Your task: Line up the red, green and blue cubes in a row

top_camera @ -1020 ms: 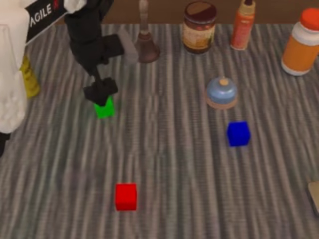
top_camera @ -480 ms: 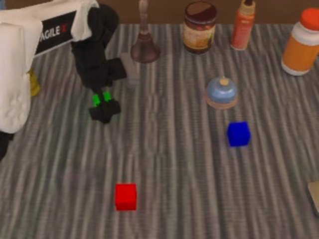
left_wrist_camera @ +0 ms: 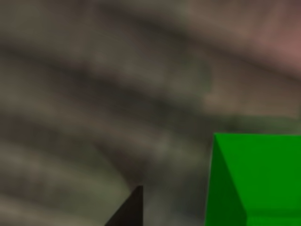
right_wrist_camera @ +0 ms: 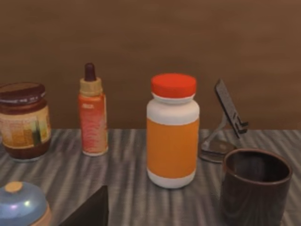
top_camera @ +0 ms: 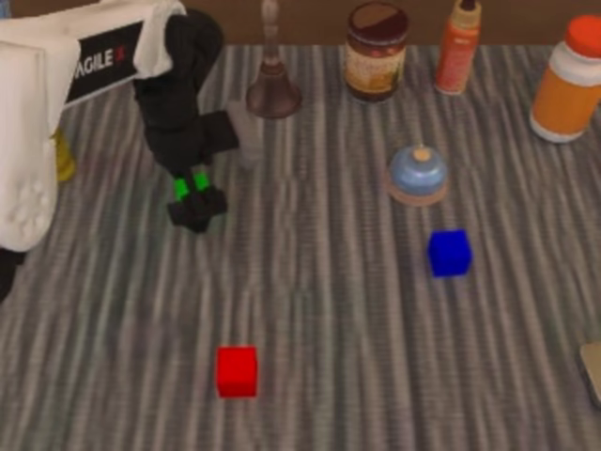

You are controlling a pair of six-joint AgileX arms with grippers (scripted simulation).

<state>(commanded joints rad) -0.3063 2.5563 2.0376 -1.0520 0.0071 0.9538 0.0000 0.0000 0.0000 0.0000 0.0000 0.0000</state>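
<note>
Green cube [top_camera: 189, 184] looks to us like a light, rigid block with matte faces that should not slip; its flat opposite sides are the place to pinch. In the top view it sits beside the fingers of our left gripper [top_camera: 194, 197], not clenched by them, at the table's left. Red cube [top_camera: 237, 371] lies near the front, blue cube [top_camera: 449, 253] well apart to the right. Our right gripper is parked out of sight
</note>
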